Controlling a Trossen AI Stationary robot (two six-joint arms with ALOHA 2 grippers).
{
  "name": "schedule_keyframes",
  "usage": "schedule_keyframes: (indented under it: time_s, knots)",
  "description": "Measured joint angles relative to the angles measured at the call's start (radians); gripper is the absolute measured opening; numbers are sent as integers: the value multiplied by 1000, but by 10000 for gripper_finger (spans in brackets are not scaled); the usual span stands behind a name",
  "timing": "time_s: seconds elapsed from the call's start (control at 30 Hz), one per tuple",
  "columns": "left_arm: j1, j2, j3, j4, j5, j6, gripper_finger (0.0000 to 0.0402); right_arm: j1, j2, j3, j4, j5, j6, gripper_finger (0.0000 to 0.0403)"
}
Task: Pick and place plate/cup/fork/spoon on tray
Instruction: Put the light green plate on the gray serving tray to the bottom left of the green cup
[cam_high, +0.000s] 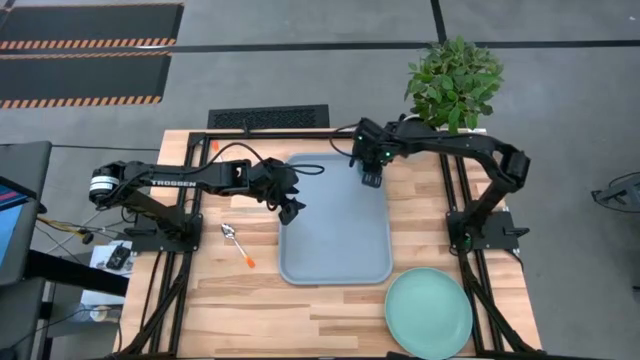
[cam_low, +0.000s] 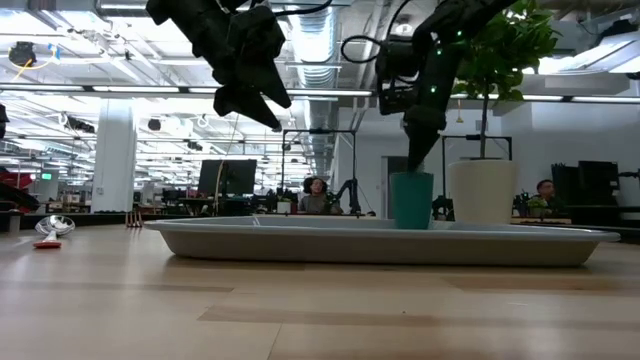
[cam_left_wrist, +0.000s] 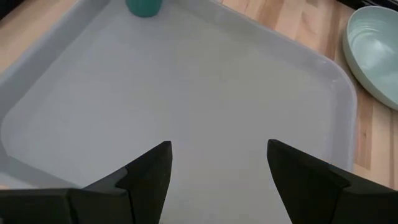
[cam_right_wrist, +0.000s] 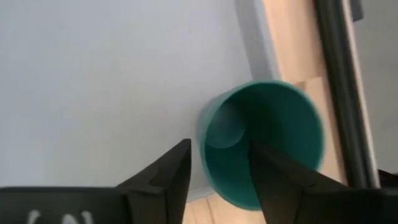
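the cup (cam_low: 411, 199) is standing upright on the tray (cam_high: 334, 262), mouth facing up, at the tray's far right corner near the plant (cam_high: 452, 82). the right gripper (cam_right_wrist: 217, 163) is opening and lifting away from it; in the right wrist view one finger is dipping inside the cup's mouth and the other is sitting outside the wall, the two set narrow around the rim. they are no longer pinching the wall. the right arm is reaching from its base at the table's right side, elbow bent, wrist pointing down at the cup.

the tray is lying with its long axis running from the far side of the table toward the near side, in the middle of the table.

the left gripper (cam_left_wrist: 217, 165) is hanging above the tray's left edge, fingers spread wide and holding nothing, tilted down toward the tray floor. the left arm is stretching across from its base at the table's left.

the spoon (cam_high: 237, 244) is lying flat on the wood, left of the tray, bowl toward the far left and orange handle pointing toward the near right.

the plate (cam_high: 429, 313) is sitting on the table by the tray's near right corner, just beside it.
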Motion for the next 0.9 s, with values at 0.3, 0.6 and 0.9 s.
schedule_keyframes:
  time_s: [0.3, 0.6, 0.9]
  knots:
    - [2, -7, 0, -1, 2, -25, 251, 3, -144, 100, -93, -8, 38, 211]
    - [20, -133, 0, -96, 62, -20, 251, 103, -384, 59, -448, -234, 328, 211]
    - [37, -291, 0, -125, 94, -14, 251, 410, -609, -258, -411, -242, 731, 212]
